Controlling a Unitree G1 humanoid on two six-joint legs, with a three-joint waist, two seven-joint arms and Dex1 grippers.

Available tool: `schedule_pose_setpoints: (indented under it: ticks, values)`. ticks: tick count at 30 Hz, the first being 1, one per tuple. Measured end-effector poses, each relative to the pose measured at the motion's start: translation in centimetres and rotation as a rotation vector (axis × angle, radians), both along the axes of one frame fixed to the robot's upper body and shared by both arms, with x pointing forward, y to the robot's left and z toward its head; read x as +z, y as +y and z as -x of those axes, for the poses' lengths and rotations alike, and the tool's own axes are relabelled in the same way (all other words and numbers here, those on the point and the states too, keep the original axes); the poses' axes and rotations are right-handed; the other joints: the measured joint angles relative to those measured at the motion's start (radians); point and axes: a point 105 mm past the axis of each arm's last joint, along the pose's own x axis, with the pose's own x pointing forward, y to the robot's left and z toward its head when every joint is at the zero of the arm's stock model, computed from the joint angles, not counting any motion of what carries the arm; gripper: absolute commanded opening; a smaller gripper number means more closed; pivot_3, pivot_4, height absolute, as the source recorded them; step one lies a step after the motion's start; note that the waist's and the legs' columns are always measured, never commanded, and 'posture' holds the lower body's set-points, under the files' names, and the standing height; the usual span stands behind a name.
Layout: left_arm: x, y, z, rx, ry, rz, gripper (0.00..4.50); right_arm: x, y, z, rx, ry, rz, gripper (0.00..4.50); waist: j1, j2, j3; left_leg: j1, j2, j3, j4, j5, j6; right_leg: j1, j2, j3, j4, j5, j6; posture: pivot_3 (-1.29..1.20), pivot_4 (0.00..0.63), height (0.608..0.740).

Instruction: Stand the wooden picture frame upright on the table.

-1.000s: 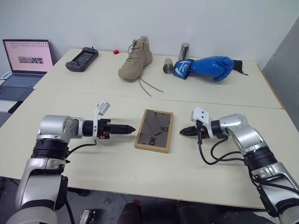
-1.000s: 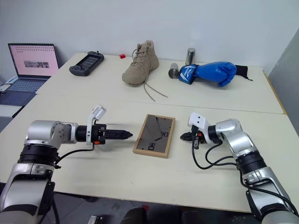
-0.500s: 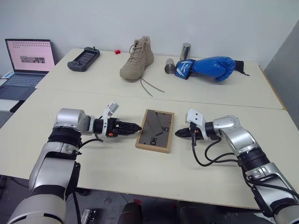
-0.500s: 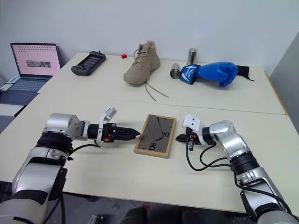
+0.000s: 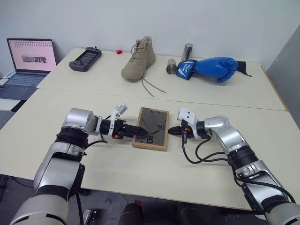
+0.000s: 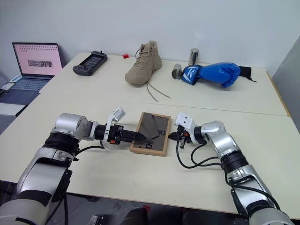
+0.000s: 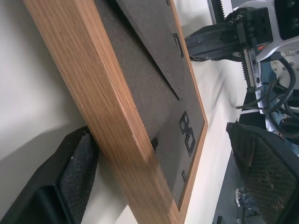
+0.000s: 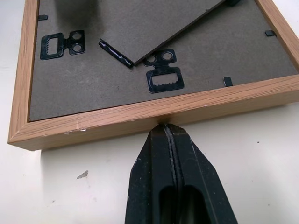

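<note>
The wooden picture frame (image 5: 151, 129) lies flat on the table (image 5: 140, 173), dark grey backing up, its easel leg (image 8: 154, 23) slightly raised. My left gripper (image 5: 136, 130) is open at the frame's left rail. In the left wrist view one fingertip (image 7: 77, 163) presses against the wooden side (image 7: 112, 121) and the other (image 7: 261, 172) hangs over the backing. My right gripper (image 5: 172, 131) is shut, empty, and its tip (image 8: 164, 135) touches the frame's right rail (image 8: 154, 114).
Along the far side of the table stand a tan boot (image 5: 137, 59), a blue boxing glove (image 5: 211, 68), two metal cans (image 5: 186, 50), a game controller (image 5: 85, 59) and a small red item (image 5: 119, 51). A laptop (image 5: 28, 58) sits at far left.
Both grippers have closed in on the frame from either side: the left one now straddles its left rail, the right one's tip has reached the right rail.
</note>
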Motion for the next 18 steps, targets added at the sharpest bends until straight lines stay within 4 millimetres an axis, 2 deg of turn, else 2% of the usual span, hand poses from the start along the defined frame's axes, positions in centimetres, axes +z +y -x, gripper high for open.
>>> schedule_pose_setpoints:
  ticks: [11, 14, 18]
  values:
    - [-0.1, -0.5, 0.0, -0.023, -0.032, 0.011, 4.49, -0.1, 1.2, 0.2, -0.002, 0.027, -0.031, 0.0, 0.001, 0.0, 0.0, 0.0, 0.0, 0.0, 0.0, 0.0, 0.0, 0.0, 0.0, 0.0, 0.0, 0.0, 0.0, 0.0, 0.15, 0.74]
    - [-0.2, -0.6, -0.1, -0.021, -0.044, 0.008, 4.04, 0.1, 1.3, 0.2, 0.001, 0.024, -0.033, 0.0, 0.0, 0.0, 0.0, 0.0, 0.0, 0.0, 0.0, 0.0, 0.0, 0.0, 0.0, 0.0, 0.0, 0.0, 0.0, 0.0, 0.15, 0.74]
    - [-0.5, -0.5, 0.0, -0.016, -0.035, 0.007, 3.1, 0.1, 1.3, 0.2, 0.0, 0.022, -0.033, 0.0, -0.001, 0.0, 0.0, 0.0, 0.0, 0.0, 0.0, 0.0, 0.0, -0.001, 0.0, 0.0, 0.0, 0.0, 0.0, 0.0, 0.15, 0.74]
